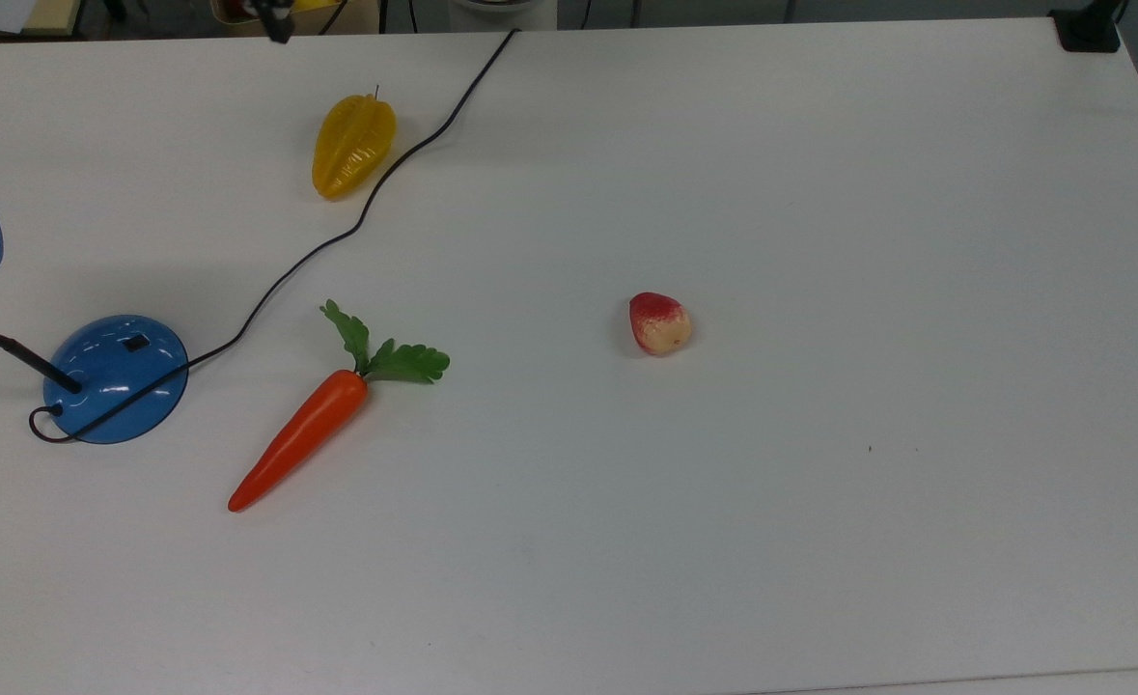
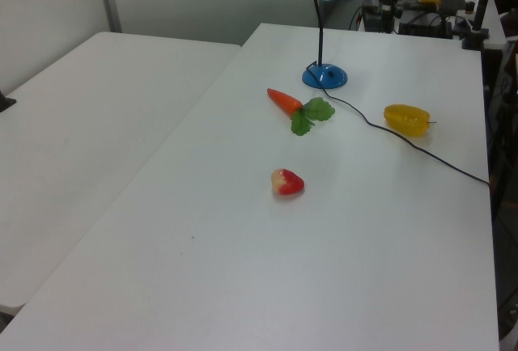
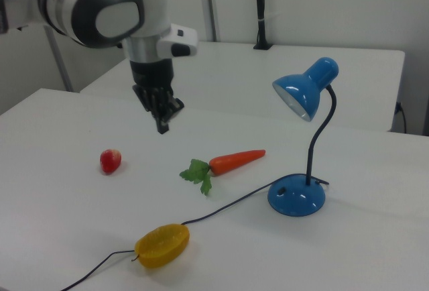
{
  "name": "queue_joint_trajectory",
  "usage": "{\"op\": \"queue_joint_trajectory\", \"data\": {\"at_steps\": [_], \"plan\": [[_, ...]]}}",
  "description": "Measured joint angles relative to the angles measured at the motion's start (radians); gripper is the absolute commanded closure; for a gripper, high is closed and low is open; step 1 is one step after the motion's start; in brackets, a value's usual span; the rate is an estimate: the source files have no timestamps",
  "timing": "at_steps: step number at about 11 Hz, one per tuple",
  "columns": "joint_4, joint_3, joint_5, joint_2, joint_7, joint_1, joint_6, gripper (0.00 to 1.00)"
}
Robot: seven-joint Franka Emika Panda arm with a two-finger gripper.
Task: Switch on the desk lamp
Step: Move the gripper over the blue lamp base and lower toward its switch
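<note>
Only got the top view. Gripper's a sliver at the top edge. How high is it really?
Observer: In the right view the gripper hangs well above the table, touching nothing, with its fingers closed together.
Operator: Shade's cut off for me. Is it lit?
Observer: In the right view the shade of the desk lamp tilts down toward the right view's left, and I see no glow inside it.
</note>
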Motion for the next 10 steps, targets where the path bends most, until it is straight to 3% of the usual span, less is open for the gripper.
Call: {"op": "queue_joint_trajectory", "data": {"at_steps": [5,10], "plan": [[-0.144,-0.003,0.001,0.057,0.053,-0.080,0.321,1.00],[-0.158,-0.005,0.001,0.255,0.099,-0.164,0.674,1.00]]}}
